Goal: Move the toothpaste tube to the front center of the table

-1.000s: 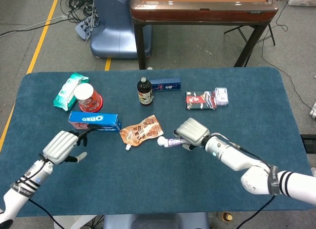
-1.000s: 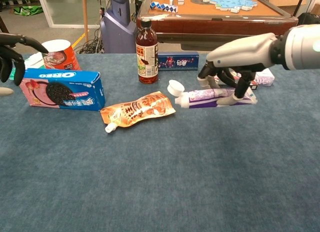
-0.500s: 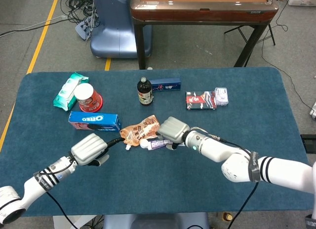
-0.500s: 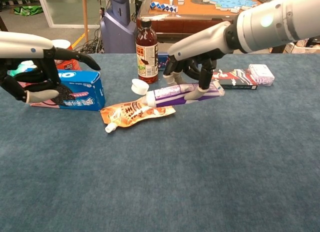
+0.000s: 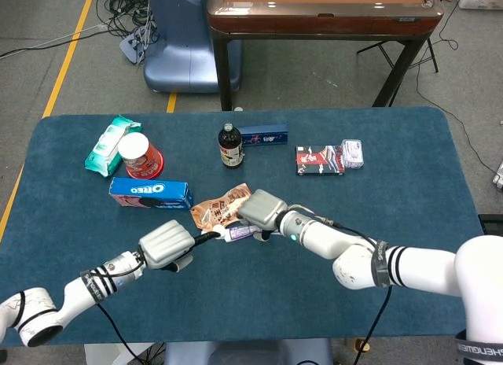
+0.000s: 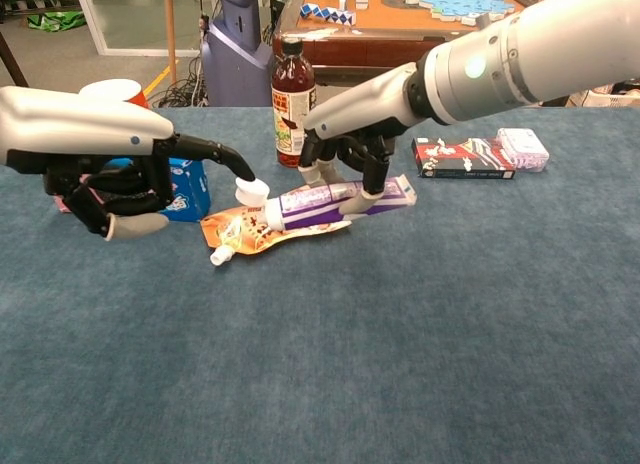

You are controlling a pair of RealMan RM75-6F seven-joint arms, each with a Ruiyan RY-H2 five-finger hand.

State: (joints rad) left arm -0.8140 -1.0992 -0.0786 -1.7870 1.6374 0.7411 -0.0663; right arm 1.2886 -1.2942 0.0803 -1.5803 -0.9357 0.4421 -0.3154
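The toothpaste tube, white and purple with a white cap pointing left, hangs level just above the table. My right hand grips it from above around its middle. In the head view the tube pokes out from under my right hand near the table's middle. My left hand is to the left of the tube, fingers apart and holding nothing, with one fingertip at the cap. From above, my left hand is near the front, left of centre.
An orange pouch lies right under the tube. Behind my left hand sits an Oreo box. Further back are a dark bottle, a red cup, a green packet, a blue box and a red-black box.
My right hand has carried the tube leftward over the orange pouch. My left hand has swept right and slightly down until a fingertip reaches the cap.
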